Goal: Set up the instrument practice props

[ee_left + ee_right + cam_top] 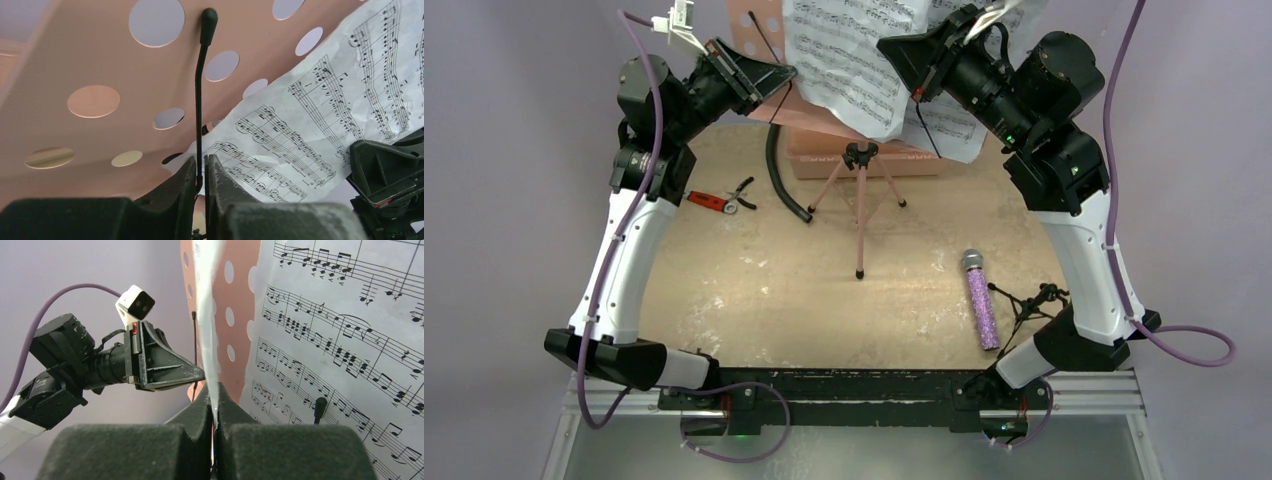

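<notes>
The pink music stand (pixel 861 200) stands at 12 o'clock on the worktop (pixel 754 290), its perforated desk facing the arms. The left pincer (pixel 201 162) is clamped partway along the thin black retainer wire (pixel 199 100) that lies against the desk. The right pincer (pixel 215 400) is pressed together on the edge of a sheet-music page (pixel 207 315), held edge-on just in front of the desk, towards 1 o'clock. The microphone (pixel 981 300) lies flat at about 4 o'clock with the small black mic stand (pixel 1029 300) on its side just beside it, neither one touched. Red-handled pliers (pixel 719 200) lie at 9 o'clock.

The step in hand looks to be seating the page under the wire. To do it well, the left arm should draw the wire off the desk only far enough to open a slot, since the tripod looks light and a hard pull could tip it. The right arm should bring the page flat to the desk and slide it sideways into that slot without bending the paper. The wire should be let down onto the page first, and the paper let go only after that.
</notes>
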